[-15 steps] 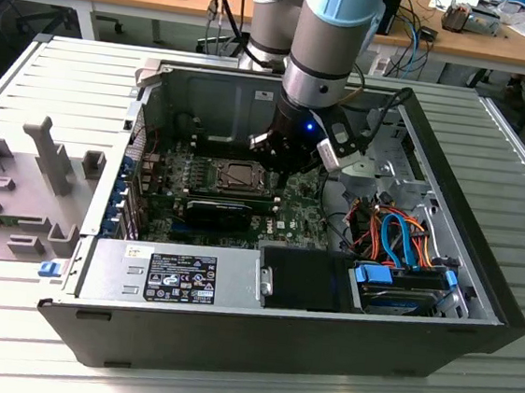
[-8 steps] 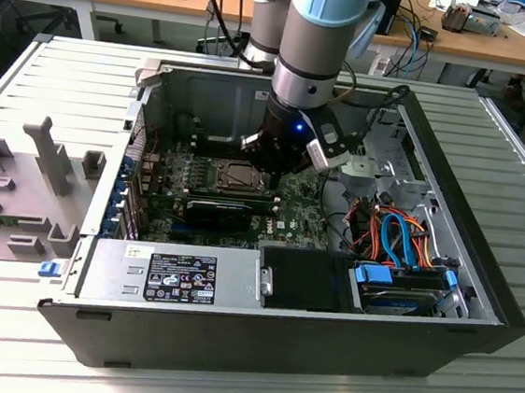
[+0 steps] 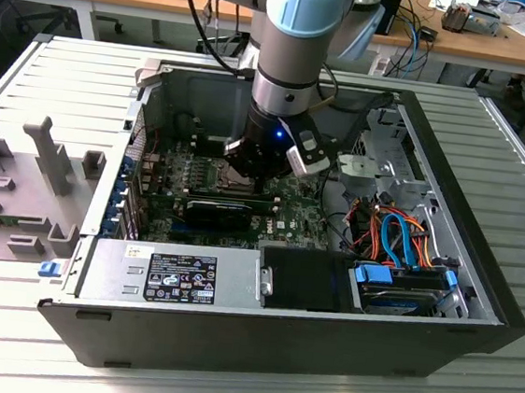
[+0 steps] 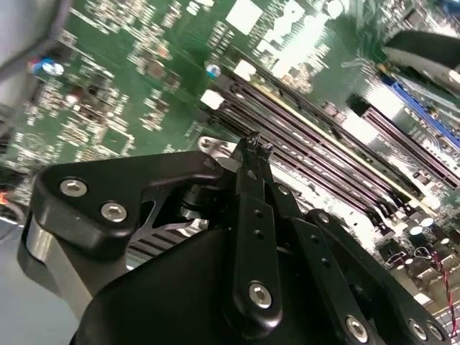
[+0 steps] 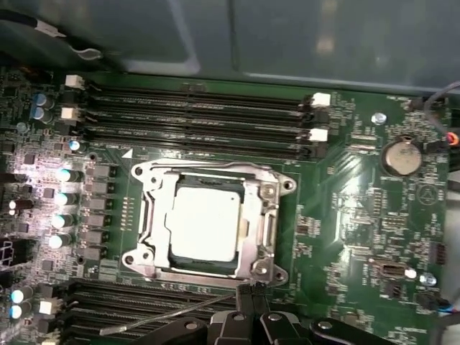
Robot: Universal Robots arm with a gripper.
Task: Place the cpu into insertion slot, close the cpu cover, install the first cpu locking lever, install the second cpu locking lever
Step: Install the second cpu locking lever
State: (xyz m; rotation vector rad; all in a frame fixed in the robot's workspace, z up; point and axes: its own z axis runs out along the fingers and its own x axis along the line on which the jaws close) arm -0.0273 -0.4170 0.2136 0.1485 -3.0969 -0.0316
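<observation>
While the cpu (image 5: 206,226) already lies in the insertion slot (image 5: 267,231) under the cpu cover (image 5: 213,172), the gripper (image 5: 251,293), jaws closed and empty, touches a thin, springy-looking locking lever (image 5: 169,315), probably best pushed near its end.

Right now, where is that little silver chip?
In the first wrist view the cpu lies in the insertion slot, framed by the cpu cover, between two banks of long black memory slots.

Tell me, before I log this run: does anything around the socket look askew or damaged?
Nothing stands out. The cpu lies flat and square inside the cover. The gripper sits at the socket's edge.
</observation>
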